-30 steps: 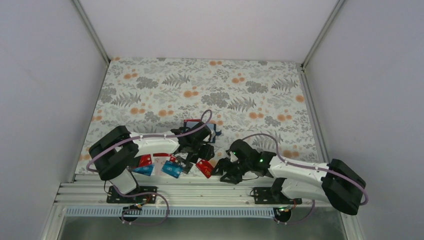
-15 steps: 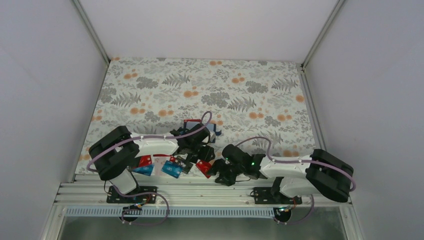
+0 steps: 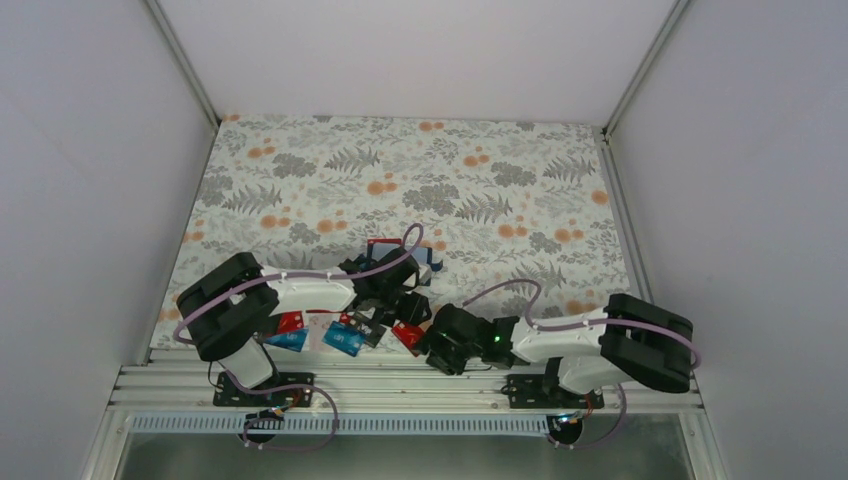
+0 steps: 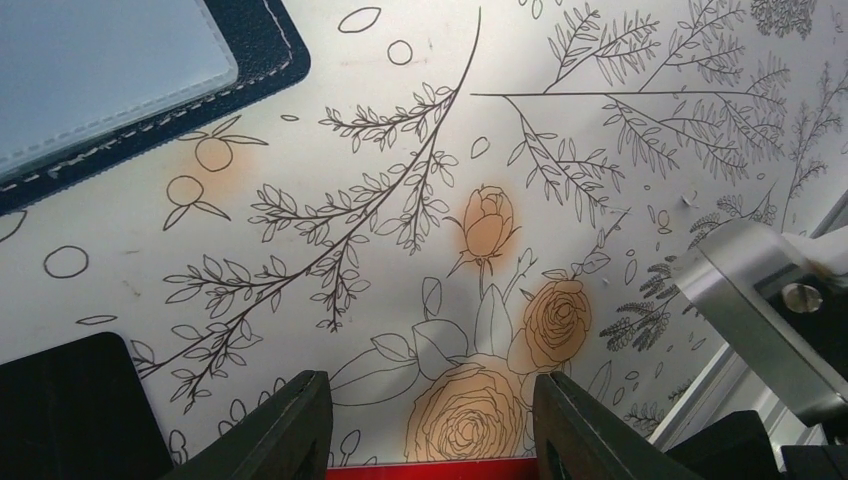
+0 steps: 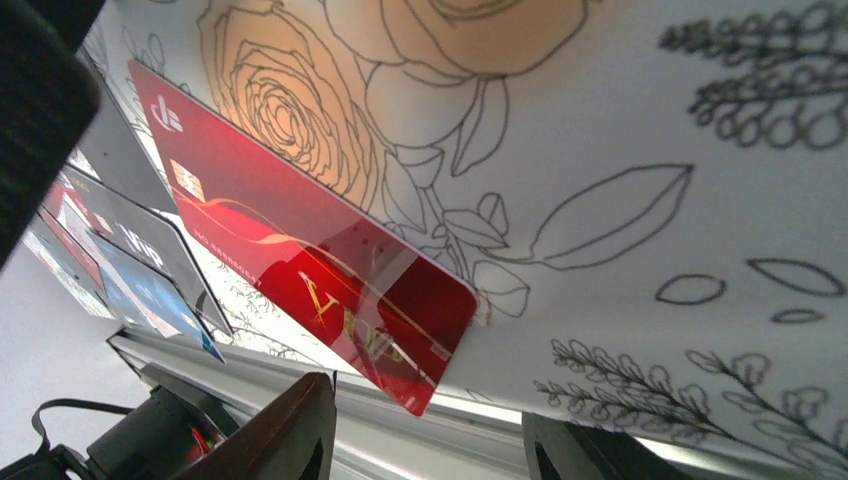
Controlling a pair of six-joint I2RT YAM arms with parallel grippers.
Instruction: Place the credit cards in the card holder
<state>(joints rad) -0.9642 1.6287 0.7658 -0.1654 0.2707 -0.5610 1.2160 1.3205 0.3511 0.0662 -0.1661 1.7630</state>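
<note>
- the red rectangular plastic credit card (image 5: 310, 270) with gold marks lies flat on the floral tablecloth (image 5: 650, 120). its long axis runs from upper left to lower right of the right wrist frame, and its lower right corner points into the right gripper (image 5: 425, 410).
- that gripper's jaws stand apart and hold nothing; it looks the nearer arm.
- light blue and black cards (image 5: 140, 290) overlap at the left edge, just beside the red one.
- the dark navy card holder (image 4: 110, 80), open with its pale blue inside showing, sits upper left in the left wrist frame.
- the left gripper (image 4: 430, 385) is half open and a red edge (image 4: 430, 470) spans its gap; i cannot tell if it is gripped.

The left claw (image 4: 430, 388) hangs over floral cloth (image 4: 620, 140), card holder (image 4: 100, 70) lying top-left.
</note>
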